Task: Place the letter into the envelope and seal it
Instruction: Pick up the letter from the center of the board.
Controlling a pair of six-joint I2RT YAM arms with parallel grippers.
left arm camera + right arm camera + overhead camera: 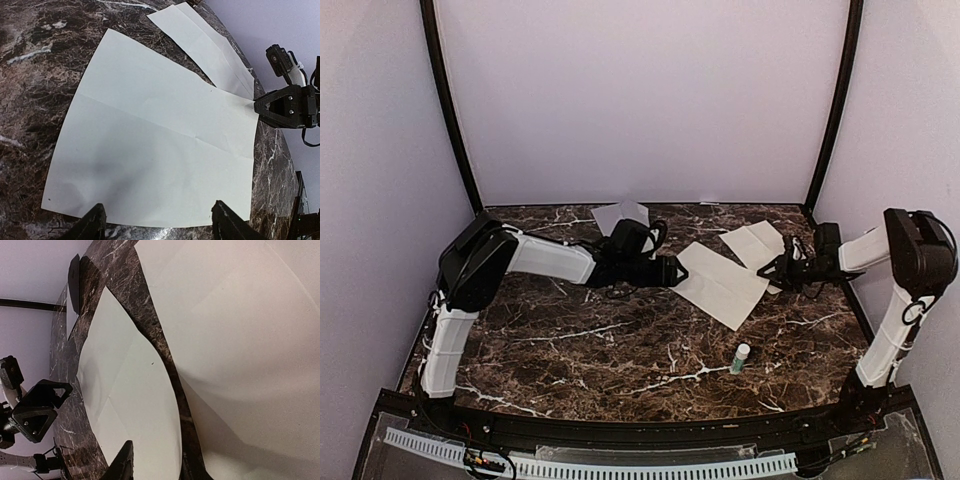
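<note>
The letter (720, 285) (150, 140) (135, 390), a large cream sheet with fold creases, lies unfolded on the marble table, right of centre. My left gripper (678, 271) (157, 227) stands open at the letter's left edge, with both fingers between the ends of that edge. My right gripper (767, 270) (257, 106) (157, 470) is at the opposite corner. Its jaws are narrow but open, with the slightly raised paper edge between them. A grey envelope (620, 214) stands partly folded at the back, behind the left arm.
A second pale creased sheet (755, 243) (210, 50) (240, 330) lies just behind the letter, next to the right gripper. A small white and green glue stick (740, 357) stands at the front right. Black frame posts rise at the back corners.
</note>
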